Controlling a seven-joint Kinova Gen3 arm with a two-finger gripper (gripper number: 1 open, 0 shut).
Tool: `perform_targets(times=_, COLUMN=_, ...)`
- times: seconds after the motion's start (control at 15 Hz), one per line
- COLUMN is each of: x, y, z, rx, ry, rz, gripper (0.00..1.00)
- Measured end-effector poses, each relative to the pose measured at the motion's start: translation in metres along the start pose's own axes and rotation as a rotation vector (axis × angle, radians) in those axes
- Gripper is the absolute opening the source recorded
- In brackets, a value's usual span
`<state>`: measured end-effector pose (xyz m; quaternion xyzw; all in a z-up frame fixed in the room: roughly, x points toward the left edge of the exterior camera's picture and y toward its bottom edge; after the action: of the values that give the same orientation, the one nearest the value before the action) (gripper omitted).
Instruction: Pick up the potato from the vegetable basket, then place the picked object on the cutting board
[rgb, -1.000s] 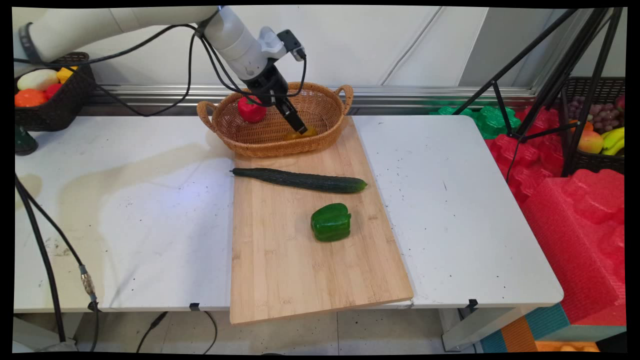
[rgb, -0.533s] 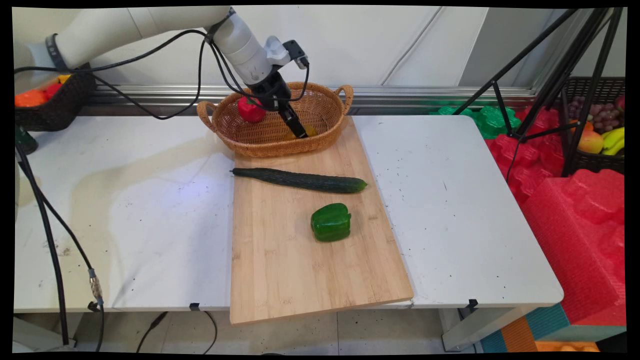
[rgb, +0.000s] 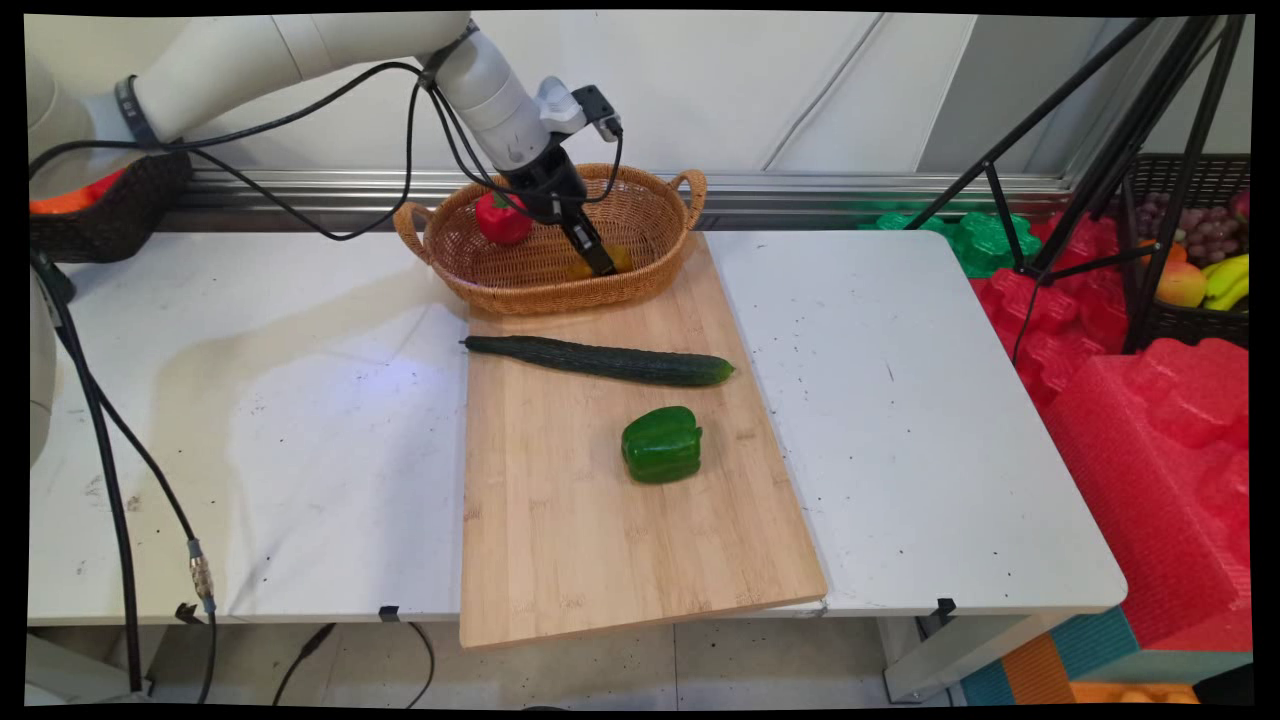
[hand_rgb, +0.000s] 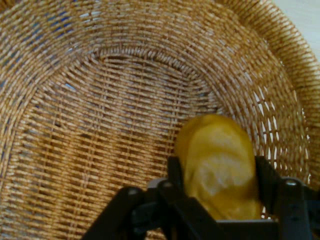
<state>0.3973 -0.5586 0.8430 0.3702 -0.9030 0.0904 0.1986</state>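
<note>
Daylight-white bench carries a wooden cutting board with a cucumber and green pepper on it, red foam blocks off to the right. At the board's far end, a wicker basket holds a red pepper; the end effector reaches inside, its fingers closed around a yellow vegetable.

A basket stands at the far end of a cutting board lying on the desk. In the basket, 1 pepper lies left of a fruit. On the board, a cucumber lies crosswise before the basket, another pepper nearer still.
</note>
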Motion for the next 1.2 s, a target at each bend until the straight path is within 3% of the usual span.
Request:
perform_targets(times=0.47, x=0.005, y=0.001, z=-0.007, rx=0.018, ry=0.017, rz=-0.008, gripper=0.00)
perform_targets(times=0.6, x=0.007, y=0.002, z=-0.019, rx=0.054, ry=0.045, rz=-0.016, gripper=0.00)
perform_targets(times=0.93, x=0.009, y=0.019, z=-0.077, rx=0.178, ry=0.178, rz=-0.082, gripper=0.00)
perform_targets(times=1.2, x=-0.003, y=0.045, z=-0.112, rx=0.224, ry=0.238, rz=-0.131, gripper=0.00)
